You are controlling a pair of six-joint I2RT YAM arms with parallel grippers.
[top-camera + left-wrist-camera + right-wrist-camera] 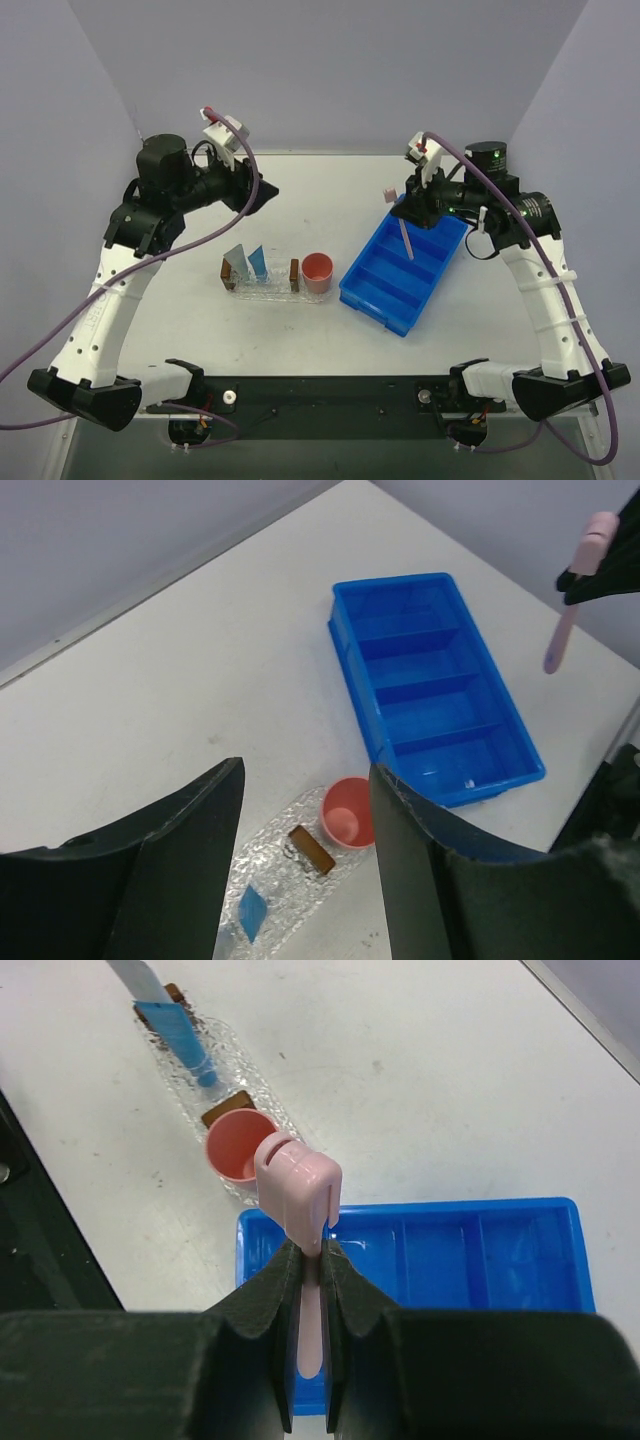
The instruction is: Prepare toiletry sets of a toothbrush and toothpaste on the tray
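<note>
Right hand (312, 1252) is pressed onto the toothbrush (296, 1184), pinching the thin stick just below the rounded head. The rest of the stick hangs down over the blue bin (405, 272); the brush is in the air and not yet on the tray (262, 288). Left hand (307, 775) is spread and holds nothing, hovering well above the counter (330, 200) behind the tray. The light blue tube (258, 262) and the whitish-grey tube (235, 264) already sit on the tray with a brown block (294, 272) beside them, and the pink cup (318, 272) stands at the tray's end nearest the bin. Likely hazards, judged from this arrangement: the grip is narrow and close to one end, so the long free stick may swing or slip between the pads during travel. The hanging tip may catch the bin wall if the hand moves sideways too low. The cup stands on the path from bin to tray and may be tipped by the stick. The clear tray looks light and may slide or shed its tubes if nudged. A release from height may let the brush bounce off the bumpy sheet onto the counter. The left hand hovers near enough to the tray to crowd the approach.
</note>
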